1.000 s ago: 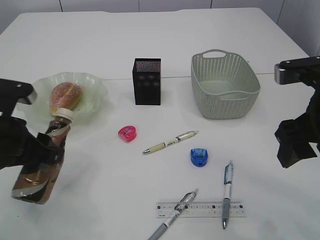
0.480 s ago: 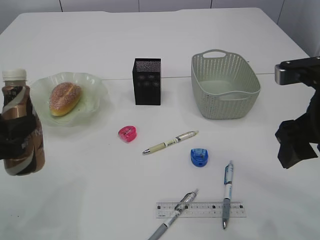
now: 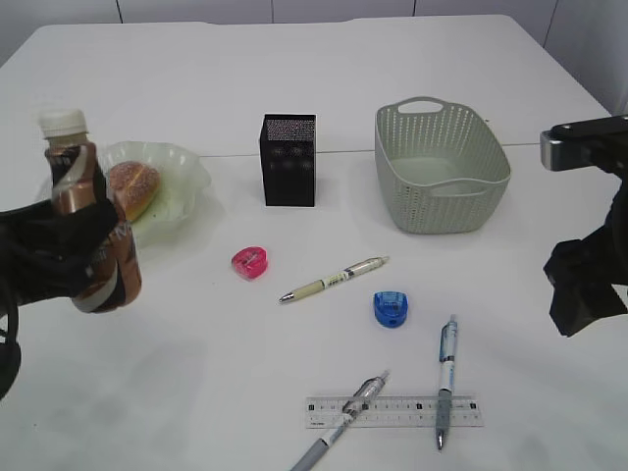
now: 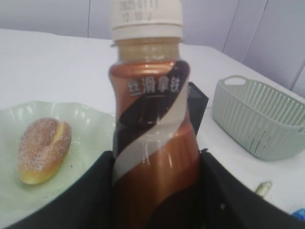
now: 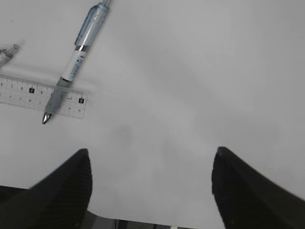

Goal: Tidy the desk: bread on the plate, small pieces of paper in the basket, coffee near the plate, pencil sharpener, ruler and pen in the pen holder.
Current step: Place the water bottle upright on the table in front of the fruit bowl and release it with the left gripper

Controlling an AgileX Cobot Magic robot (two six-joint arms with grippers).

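Note:
My left gripper (image 3: 90,257) is shut on the brown coffee bottle (image 3: 90,221), holding it nearly upright in front of the green plate (image 3: 182,191) with the bread (image 3: 135,186); the left wrist view shows the bottle (image 4: 152,138) between the jaws. My right gripper (image 5: 151,167) is open and empty over bare table at the right. The black pen holder (image 3: 289,160) and grey basket (image 3: 441,167) stand at the back. A pink sharpener (image 3: 249,262), a blue sharpener (image 3: 391,308), a ruler (image 3: 394,411) and three pens (image 3: 335,279) (image 3: 446,378) (image 3: 339,425) lie in front. No paper pieces show.
The right wrist view shows the blue pen (image 5: 74,64) lying across the ruler's end (image 5: 40,95). The right arm (image 3: 589,235) hangs at the table's right edge.
My left gripper has carried the coffee bottle from a tilted pose low at the left up to upright, then right and toward the plate. The right arm has barely moved.

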